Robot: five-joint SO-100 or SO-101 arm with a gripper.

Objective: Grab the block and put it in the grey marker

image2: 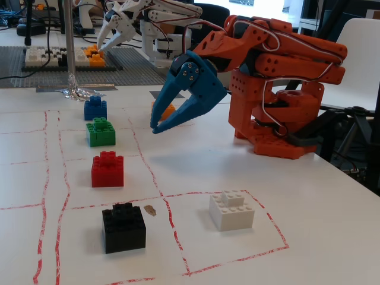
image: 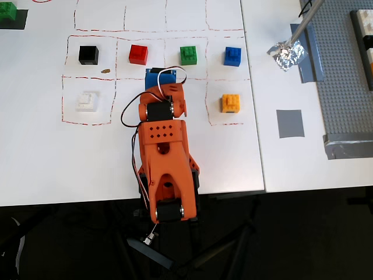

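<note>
The red block (image: 138, 53) sits on the white table in the top row of red-lined squares, between a black brick (image: 88, 55) and a green brick (image: 189, 55). In the fixed view the red block (image2: 107, 169) stands left of the arm. The grey marker (image: 290, 123) is a flat dark square far right of the arm in the overhead view; it shows behind the orange-yellow brick in the fixed view. My blue gripper (image: 158, 74) (image2: 155, 128) hangs above the table just below the row. Its jaws meet at the tips and hold nothing.
A blue brick (image: 233, 56), an orange-yellow brick (image: 230, 103) and a white brick (image: 87, 100) lie nearby. Crumpled foil (image: 287, 53) at a pole's foot and a studded grey baseplate (image: 344, 76) lie right. A white arm (image2: 136, 18) stands behind.
</note>
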